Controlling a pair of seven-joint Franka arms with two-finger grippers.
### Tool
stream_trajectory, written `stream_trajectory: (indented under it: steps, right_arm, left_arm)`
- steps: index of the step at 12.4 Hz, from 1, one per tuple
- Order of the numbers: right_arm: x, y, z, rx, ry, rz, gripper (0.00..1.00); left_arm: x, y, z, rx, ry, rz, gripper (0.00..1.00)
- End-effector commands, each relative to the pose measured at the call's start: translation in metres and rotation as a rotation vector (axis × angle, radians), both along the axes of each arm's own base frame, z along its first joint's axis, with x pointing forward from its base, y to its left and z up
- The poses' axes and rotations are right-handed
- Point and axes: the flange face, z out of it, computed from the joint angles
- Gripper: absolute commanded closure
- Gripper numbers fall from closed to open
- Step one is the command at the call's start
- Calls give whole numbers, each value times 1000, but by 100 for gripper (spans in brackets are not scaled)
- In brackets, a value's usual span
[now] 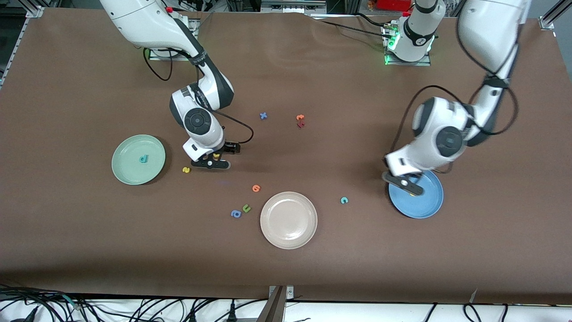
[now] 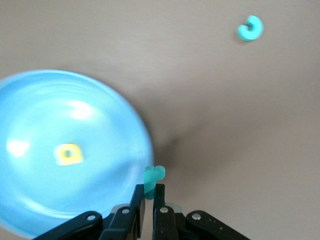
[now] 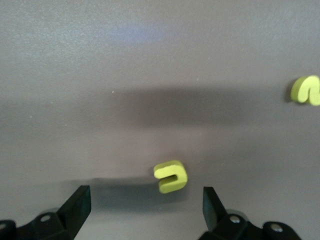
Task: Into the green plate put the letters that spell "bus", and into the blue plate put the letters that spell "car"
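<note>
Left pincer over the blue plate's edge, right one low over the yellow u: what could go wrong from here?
1. The left pincer, shut on the thin teal r, hangs over the blue plate's rim, so a release here might drop it on the table.
2. The yellow u lies off-centre between the open right pincer's fingers; closing could push it aside.
3. The yellow s lies beside it and might get knocked.

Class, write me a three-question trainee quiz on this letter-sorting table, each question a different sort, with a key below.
1. True or false: the left tool is shut on the teal "r".
2. Which letter lies in the green plate? A) teal "b" B) orange letter C) blue "x"
3. Fill in: the open right tool is over the yellow "___".

Key: 1 true; 2 A; 3 u
</note>
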Motion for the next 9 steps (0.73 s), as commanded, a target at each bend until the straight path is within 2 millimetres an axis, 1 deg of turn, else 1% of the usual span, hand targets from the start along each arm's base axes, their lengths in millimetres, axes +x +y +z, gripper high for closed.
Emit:
stream_trajectory:
  steps: [1,2,3,4,5,6,7,8,9]
  right_arm:
    - [0,-2,1,7,-26,40,2]
    - [2,-4,1,10,-32,37,10]
    - [3,-7,1,13,-37,32,17]
    - [6,-11,1,15,-42,23,20]
    - [7,-13,-2,20,-47,20,24]
    - [6,-16,-7,27,-55,17,24]
    - [7,-23,-9,32,-63,6,24]
    - [8,-27,-10,32,-62,1,24]
    - [8,-27,-9,33,-63,-1,31]
  left_arm:
    - [14,35,-19,6,26,-65,94]
    - [20,47,-25,2,28,-45,63]
    - [21,49,-25,0,27,-39,1]
    - [22,46,-22,-1,25,-44,0]
    - [24,37,-15,-9,14,-52,0]
    - [26,33,-11,-16,8,-51,0]
    - [25,23,-5,-26,6,-56,0]
    - [30,12,4,-38,-9,-65,0]
    - [29,-5,8,-49,-11,-64,0]
